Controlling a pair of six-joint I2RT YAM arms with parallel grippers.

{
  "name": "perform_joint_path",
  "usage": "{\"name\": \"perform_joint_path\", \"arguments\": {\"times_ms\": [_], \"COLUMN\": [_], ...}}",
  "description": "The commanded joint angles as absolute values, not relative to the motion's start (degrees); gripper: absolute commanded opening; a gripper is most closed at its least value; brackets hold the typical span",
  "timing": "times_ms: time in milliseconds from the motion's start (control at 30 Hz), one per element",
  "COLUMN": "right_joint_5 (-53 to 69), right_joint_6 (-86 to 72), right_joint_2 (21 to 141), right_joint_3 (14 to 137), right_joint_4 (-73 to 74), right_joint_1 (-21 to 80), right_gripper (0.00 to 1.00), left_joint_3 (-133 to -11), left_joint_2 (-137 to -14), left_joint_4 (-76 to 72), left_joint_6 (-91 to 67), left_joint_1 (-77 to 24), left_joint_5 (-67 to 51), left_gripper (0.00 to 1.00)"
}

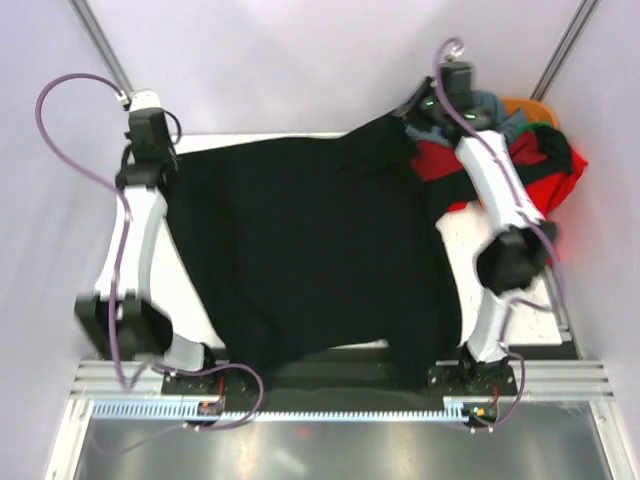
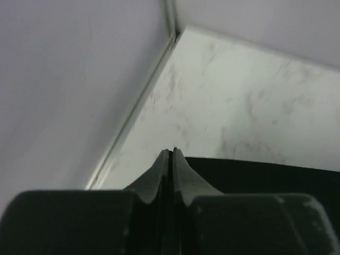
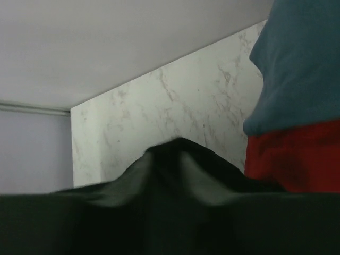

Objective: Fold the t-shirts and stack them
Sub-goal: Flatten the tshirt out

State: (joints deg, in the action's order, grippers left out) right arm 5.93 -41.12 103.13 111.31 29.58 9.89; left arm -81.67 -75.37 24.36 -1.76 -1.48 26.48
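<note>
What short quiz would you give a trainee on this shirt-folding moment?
1. True or false: the black t-shirt is already folded into a small square.
2. Where does the pile of other t-shirts sit? A) far-right corner B) near-left corner C) table centre
3. Fill in: in the left wrist view, the left gripper is ____.
Key: 1 false, it lies spread out; 2 A; 3 shut.
</note>
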Motion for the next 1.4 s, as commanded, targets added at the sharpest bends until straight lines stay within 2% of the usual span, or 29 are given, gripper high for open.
{"name": "perform_joint_path", "arguments": {"times_ms": [0,33,67,100,133,167,200,267,300,400,500,600,800,967,1167,1367], "right_joint_5": [-0.35,-0.44,-0.18,-0.18,-0.18,-0.18,-0.18,-0.18,-0.18,-0.17,-0.18,1.67,0.53,0.35,1.85,5.79], "right_joint_6": [-40.26,-39.82,-39.47,-39.11,-38.59,-37.37,-36.92,-37.70,-37.97,-37.36,-36.74,-37.00,-37.26,-36.48,-34.28,-34.19], "right_joint_2": [119.30,125.18,134.47,136.56,136.32,130.23,125.47,111.45,108.05,100.56,97.30,96.94,97.65,101.77,113.01,127.51], "right_joint_3": [135.55,145.45,154.60,162.87,160.77,155.18,137.38,119.79,108.40,96.03,86.53,82.10,75.69,74.88,83.92,102.34], "right_joint_4": [37.92,43.80,52.73,54.65,54.75,50.14,45.40,32.07,29.90,28.48,26.72,25.93,25.67,24.35,25.13,27.94], "right_joint_1": [9.75,9.84,9.67,9.67,9.84,10.02,10.37,10.46,10.63,13.09,18.01,22.49,27.86,27.95,27.69,23.03], "right_gripper": [0.77,0.98,0.98,0.98,0.98,0.98,0.98,0.98,0.98,0.98,0.98,0.98,0.98,0.98,0.98,0.98], "left_joint_3": [-98.07,-104.79,-111.20,-120.75,-122.07,-121.38,-118.07,-113.67,-108.94,-97.36,-83.30,-71.16,-54.17,-50.98,-52.38,-67.55], "left_joint_2": [-97.27,-103.82,-108.67,-112.20,-114.93,-114.53,-113.13,-108.04,-106.02,-97.58,-88.55,-82.47,-74.98,-76.89,-87.94,-102.55], "left_joint_4": [31.24,43.30,48.90,53.22,55.26,54.85,53.89,51.78,51.25,48.35,43.18,40.26,34.90,32.87,28.57,30.50], "left_joint_6": [-12.81,-14.31,-15.46,-16.86,-16.35,-15.65,-15.56,-16.17,-16.43,-18.01,-19.42,-20.91,-23.82,-28.19,-34.01,-34.45], "left_joint_1": [6.93,8.94,9.66,9.93,9.58,9.49,9.14,9.14,9.14,9.05,8.96,8.88,8.70,8.79,10.02,14.14], "left_joint_5": [22.24,15.36,11.73,8.82,4.61,3.27,2.64,2.20,2.11,0.27,-3.51,-6.32,-12.92,-7.83,-5.63,2.46], "left_gripper": [0.15,0.28,0.35,0.39,0.60,0.81,0.90,0.91,0.92,0.92,0.91,0.90,0.86,0.86,0.86,0.85]}}
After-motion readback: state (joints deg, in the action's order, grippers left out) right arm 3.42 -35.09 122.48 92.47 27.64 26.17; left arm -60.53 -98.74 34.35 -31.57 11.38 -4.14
